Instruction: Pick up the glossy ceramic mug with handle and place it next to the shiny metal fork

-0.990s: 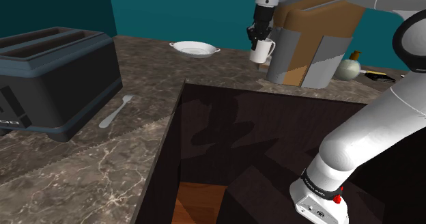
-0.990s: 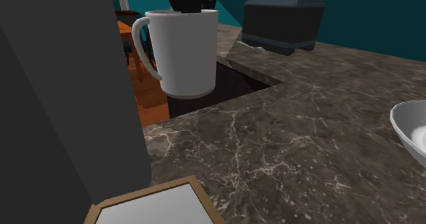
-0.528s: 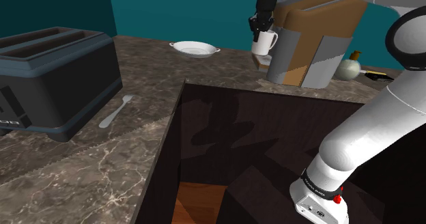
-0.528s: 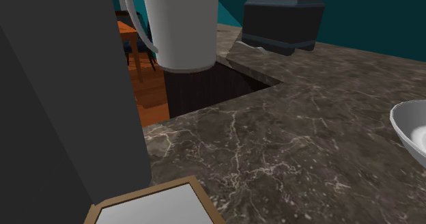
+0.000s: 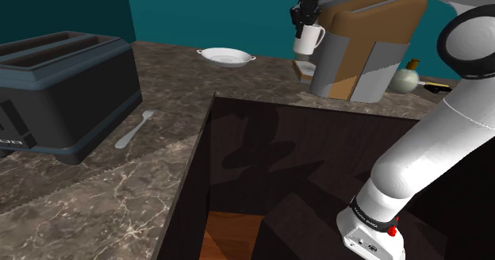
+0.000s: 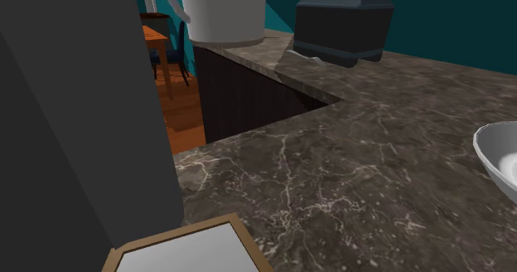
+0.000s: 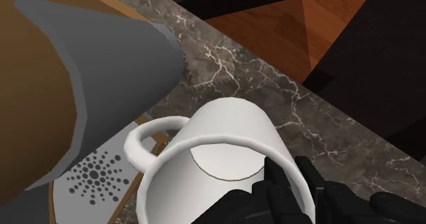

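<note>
A glossy white mug (image 5: 308, 39) with a handle hangs in the air beside the brown and grey coffee machine (image 5: 361, 48), well above the marble counter (image 5: 159, 68). My black gripper (image 5: 302, 19) is shut on its rim from above. In the wrist view the fingers (image 7: 285, 192) pinch the mug's wall (image 7: 225, 137), and the handle (image 7: 147, 142) points toward the machine. The second exterior view shows the mug's lower part (image 6: 222, 12) at the top edge. A light metal fork (image 5: 135, 130) lies on the counter next to the dark toaster (image 5: 59, 92), far toward the shoulder view's left.
A white two-handled dish (image 5: 226, 57) sits on the counter behind the fork. A deep dark recess (image 5: 317, 179) cuts into the counter between mug and fork. A round pale bottle (image 5: 403, 79) stands beyond the machine. A white bowl's rim (image 6: 501, 158) shows at the second exterior view's right.
The gripper has lifted the mug straight up from just above the counter; in the second exterior view the mug has risen until most of it is out of frame.
</note>
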Motion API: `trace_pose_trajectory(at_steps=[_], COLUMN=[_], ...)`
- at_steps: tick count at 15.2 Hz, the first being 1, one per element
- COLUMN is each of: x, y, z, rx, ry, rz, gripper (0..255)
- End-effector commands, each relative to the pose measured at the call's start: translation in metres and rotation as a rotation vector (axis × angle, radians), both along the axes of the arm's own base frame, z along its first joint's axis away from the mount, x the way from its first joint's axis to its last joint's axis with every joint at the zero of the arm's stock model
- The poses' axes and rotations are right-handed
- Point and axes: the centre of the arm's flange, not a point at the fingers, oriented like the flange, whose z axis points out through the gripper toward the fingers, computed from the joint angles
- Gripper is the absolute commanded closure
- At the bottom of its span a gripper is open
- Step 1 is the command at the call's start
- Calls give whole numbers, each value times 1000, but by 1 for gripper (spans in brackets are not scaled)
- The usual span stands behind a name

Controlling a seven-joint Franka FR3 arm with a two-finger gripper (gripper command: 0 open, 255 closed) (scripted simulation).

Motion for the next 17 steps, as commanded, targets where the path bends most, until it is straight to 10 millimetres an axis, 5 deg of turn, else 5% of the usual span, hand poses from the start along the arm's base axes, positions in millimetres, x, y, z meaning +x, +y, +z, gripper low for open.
trace_pose_trajectory(at_steps=[1,17], x=[0,5], y=[19,228], z=[0,-32], rx=[0,0], ry=[0,0], rz=[0,0], gripper=[255,255])
